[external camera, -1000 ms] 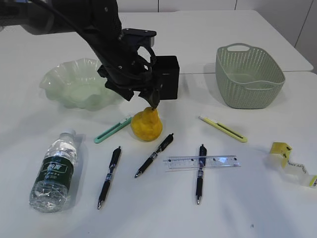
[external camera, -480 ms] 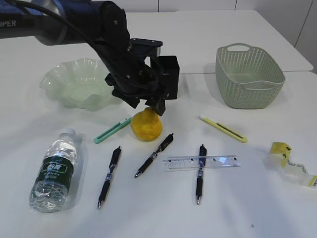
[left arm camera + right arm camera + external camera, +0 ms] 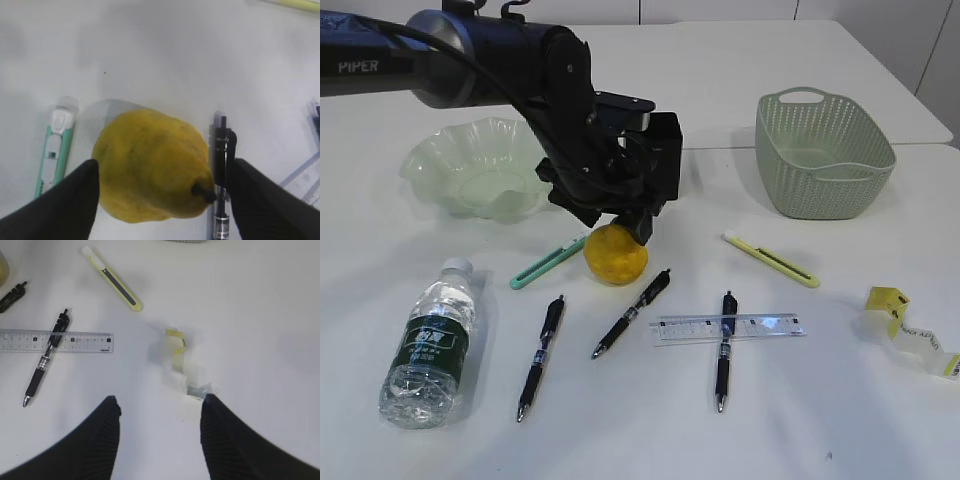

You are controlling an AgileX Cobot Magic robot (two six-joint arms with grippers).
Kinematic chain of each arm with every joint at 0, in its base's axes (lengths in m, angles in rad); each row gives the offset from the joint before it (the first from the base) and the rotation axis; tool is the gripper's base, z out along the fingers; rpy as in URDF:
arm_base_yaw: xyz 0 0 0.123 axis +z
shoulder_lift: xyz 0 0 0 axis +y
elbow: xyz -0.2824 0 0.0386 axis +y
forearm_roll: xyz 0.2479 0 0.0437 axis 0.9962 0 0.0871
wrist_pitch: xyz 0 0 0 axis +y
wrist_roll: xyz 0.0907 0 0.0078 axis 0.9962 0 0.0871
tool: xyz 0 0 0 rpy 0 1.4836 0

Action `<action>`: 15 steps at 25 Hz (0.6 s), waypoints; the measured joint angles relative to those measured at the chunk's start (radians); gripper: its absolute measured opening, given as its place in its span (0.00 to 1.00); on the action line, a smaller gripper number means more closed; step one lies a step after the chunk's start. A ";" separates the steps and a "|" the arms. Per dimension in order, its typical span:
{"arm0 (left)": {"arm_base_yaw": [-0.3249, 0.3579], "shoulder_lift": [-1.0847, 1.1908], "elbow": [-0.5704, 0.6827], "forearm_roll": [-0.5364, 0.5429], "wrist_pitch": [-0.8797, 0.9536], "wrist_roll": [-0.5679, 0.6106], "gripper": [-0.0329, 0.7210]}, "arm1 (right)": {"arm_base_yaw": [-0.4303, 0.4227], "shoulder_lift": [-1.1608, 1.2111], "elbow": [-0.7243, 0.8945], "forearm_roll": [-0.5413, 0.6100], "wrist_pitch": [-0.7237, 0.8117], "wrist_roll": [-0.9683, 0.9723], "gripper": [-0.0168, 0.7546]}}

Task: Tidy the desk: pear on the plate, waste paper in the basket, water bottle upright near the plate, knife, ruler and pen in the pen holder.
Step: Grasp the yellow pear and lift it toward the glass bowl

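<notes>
The yellow pear (image 3: 616, 255) (image 3: 150, 170) lies on the desk between the fingers of my open left gripper (image 3: 615, 222) (image 3: 164, 167). The left finger (image 3: 75, 200) is at its side; the right finger (image 3: 260, 200) stands apart, past a black pen (image 3: 221, 150). Behind the arm stand the black pen holder (image 3: 665, 140) and, to the left, the wavy green plate (image 3: 470, 170). The water bottle (image 3: 432, 345) lies on its side. My right gripper (image 3: 161, 400) hangs open over bare desk just short of the waste paper (image 3: 182, 365) (image 3: 910, 330). The arm hides the pear's top in the exterior view.
The green basket (image 3: 825, 150) stands at the back right. A teal knife (image 3: 545, 262) lies left of the pear, a yellow knife (image 3: 770, 260) (image 3: 114, 281) to the right. The clear ruler (image 3: 728, 326) (image 3: 55, 341) lies across one pen (image 3: 723, 348); two more pens (image 3: 542, 355) (image 3: 632, 312) lie nearby.
My left gripper has come down and slightly right over the pear, so its fingers now straddle it. The pear and everything else stayed put.
</notes>
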 joint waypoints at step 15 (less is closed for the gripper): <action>0.000 0.002 0.000 0.002 0.002 -0.004 0.58 | 0.000 0.000 0.000 0.000 -0.002 0.000 0.52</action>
